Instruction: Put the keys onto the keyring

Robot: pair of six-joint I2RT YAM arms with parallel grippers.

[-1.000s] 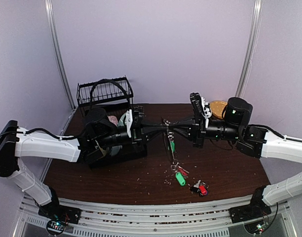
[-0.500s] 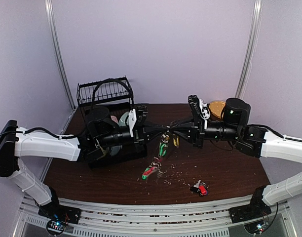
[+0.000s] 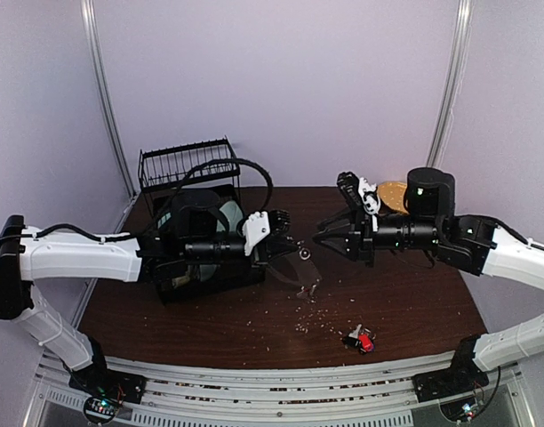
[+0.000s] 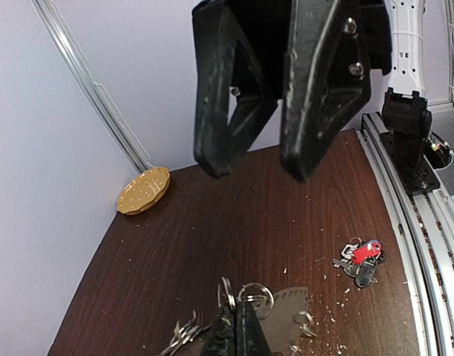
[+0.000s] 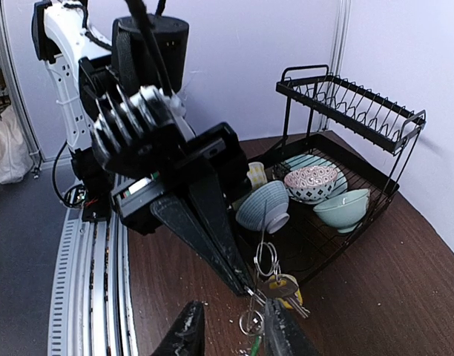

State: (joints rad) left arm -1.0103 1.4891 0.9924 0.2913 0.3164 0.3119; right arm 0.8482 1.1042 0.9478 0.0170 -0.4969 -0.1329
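Observation:
My left gripper (image 3: pixel 285 242) is shut on the keyring (image 3: pixel 292 274), a thin grey loop hanging above the table. In the left wrist view its fingers (image 4: pixel 237 322) pinch the wire beside small split rings (image 4: pixel 256 298). In the right wrist view the left gripper's tips (image 5: pixel 242 282) hold the wire with a yellow-tagged key (image 5: pixel 283 285) and rings hanging from it; a green tag (image 5: pixel 254 348) shows at the bottom edge. My right gripper (image 3: pixel 330 233) is open and empty, just right of the ring (image 5: pixel 233 330). A red-tagged and a black-tagged key (image 3: pixel 361 339) lie on the table.
A black dish rack (image 3: pixel 188 165) with bowls (image 5: pixel 316 184) stands at the back left, behind the left arm. A round tan plate (image 3: pixel 392 191) lies at the back right. Small crumbs (image 3: pixel 312 311) are scattered on the dark wood table (image 3: pixel 414 302).
Both grippers held the ring together with the keys hanging down to the table. The keys swung up off the table, my right gripper opened, and the left gripper keeps the ring.

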